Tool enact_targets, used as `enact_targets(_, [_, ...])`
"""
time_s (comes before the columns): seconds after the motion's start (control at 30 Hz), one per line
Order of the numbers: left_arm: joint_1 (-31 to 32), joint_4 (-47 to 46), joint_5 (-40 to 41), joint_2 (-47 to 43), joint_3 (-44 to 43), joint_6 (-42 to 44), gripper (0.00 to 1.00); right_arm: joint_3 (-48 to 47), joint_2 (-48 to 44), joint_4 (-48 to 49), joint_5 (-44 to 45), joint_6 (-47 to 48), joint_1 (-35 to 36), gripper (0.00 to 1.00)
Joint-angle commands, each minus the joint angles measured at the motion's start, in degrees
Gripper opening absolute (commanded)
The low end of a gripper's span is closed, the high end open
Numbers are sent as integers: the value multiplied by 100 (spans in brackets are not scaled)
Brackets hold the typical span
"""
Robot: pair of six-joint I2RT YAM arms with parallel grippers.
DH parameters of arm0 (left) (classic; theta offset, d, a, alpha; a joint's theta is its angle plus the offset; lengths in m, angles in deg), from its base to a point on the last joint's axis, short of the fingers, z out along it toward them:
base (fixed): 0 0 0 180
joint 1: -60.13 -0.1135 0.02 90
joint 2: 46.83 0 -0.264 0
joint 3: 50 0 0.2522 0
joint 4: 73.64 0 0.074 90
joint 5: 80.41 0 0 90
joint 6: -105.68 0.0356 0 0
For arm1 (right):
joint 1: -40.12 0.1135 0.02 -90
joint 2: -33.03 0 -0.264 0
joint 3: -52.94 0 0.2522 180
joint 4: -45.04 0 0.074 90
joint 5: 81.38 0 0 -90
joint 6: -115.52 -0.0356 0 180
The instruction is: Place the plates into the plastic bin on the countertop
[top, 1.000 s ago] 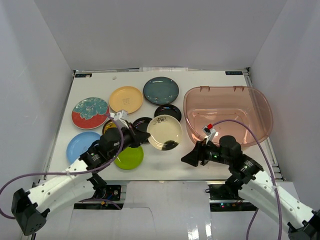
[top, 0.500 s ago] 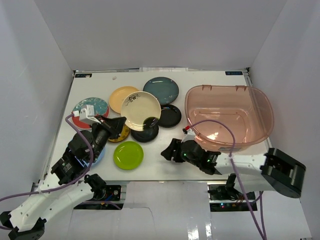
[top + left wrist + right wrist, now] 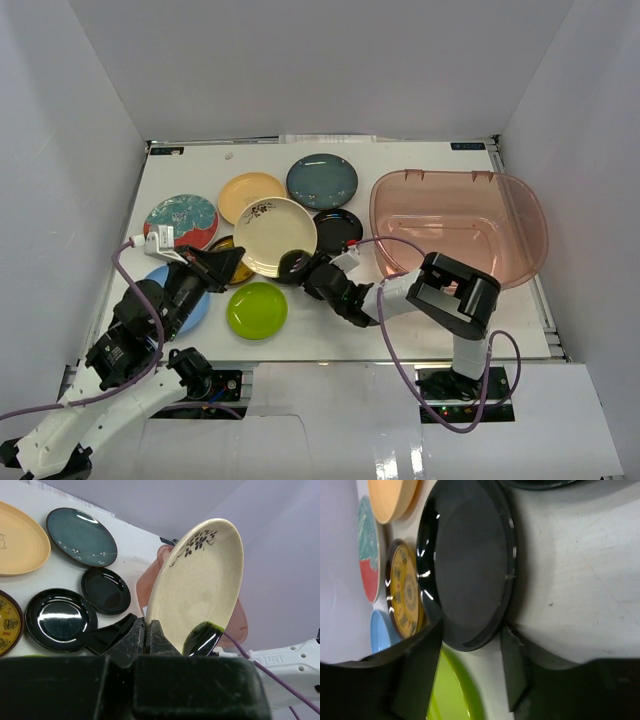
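Observation:
My left gripper (image 3: 236,264) is shut on the rim of a cream plate (image 3: 274,236) with a dark branch pattern and holds it tilted above the other plates; in the left wrist view the jaws (image 3: 147,636) pinch the plate's (image 3: 200,587) lower edge. My right gripper (image 3: 303,277) is open and low on the countertop (image 3: 330,335), its fingers either side of the near edge of a black plate (image 3: 470,565). The pinkish plastic bin (image 3: 460,226) stands at the right with nothing in it.
On the countertop lie a red-and-teal plate (image 3: 181,220), a yellow-orange plate (image 3: 249,196), a dark teal plate (image 3: 322,181), a small black plate (image 3: 338,230), a lime green plate (image 3: 257,310), a light blue plate (image 3: 195,305) and a yellow patterned plate (image 3: 405,595).
My left arm drew back to the left, carrying the cream plate up and left. My right gripper swept left from beside the bin to the black plate.

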Motion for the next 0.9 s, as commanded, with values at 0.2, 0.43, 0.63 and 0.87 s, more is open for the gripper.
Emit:
enact_targets(0.2, [-21,32,-182,-69,33,219,0,-812,510,-620,1121,-780,260,14])
enact_targets(0.43, [-21,-21,-199,19,-283,351,0,-1066,-402,-1025,2176,712,744,8])
enact_targets(0.63, [-21,-153,-419,177,-573,343,0,-716,-1745,-1570,3064,1487,1008,8])
enact_targets(0.87, [-21,-557,-1060,853,-565,88,0,49,-4260,-1877,3496,3535,588,8])
